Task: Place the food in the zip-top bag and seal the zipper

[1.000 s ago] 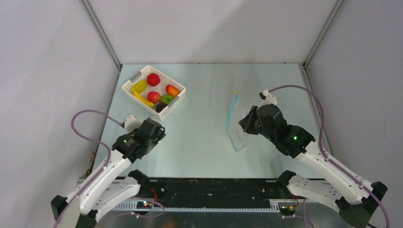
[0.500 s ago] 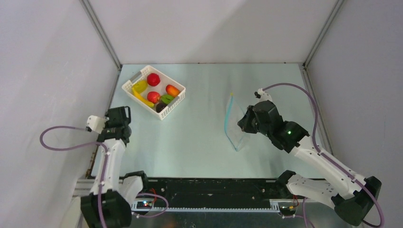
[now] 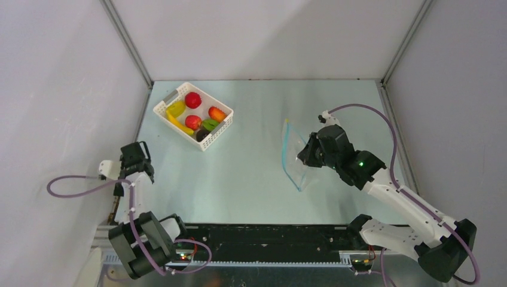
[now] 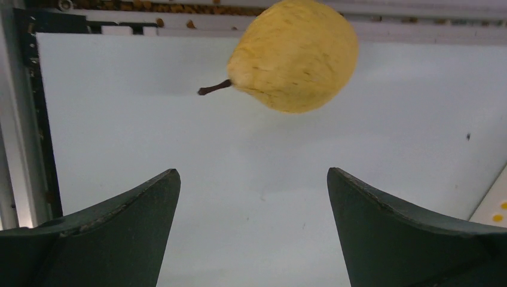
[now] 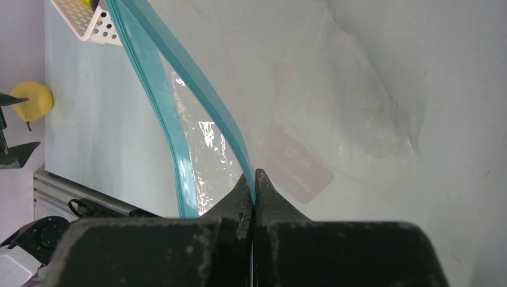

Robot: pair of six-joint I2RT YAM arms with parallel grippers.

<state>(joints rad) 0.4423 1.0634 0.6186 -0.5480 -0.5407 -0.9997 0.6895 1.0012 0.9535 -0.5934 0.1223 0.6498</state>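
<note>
R gripper [image 5: 254,179] clenched on one lip of the zipper [image 5: 216,116], lifting it off the table [image 3: 251,197]. Other lip sags away, so the bag [image 3: 302,173] mouth gapes twd the L side. Presumably held like this for loading.

L gripper [image 4: 252,173] released, fingers wide, nothing betw them. It's aimed at a yellow pear [image 4: 296,57] lying just ahead by the table's L edge, apart from the fingers. Looks like a pre-grasp line-up.

Other toy fruit [image 3: 192,122] sits in the white basket [image 3: 220,131], well apart from the bag. Nothing bagged yet.
</note>
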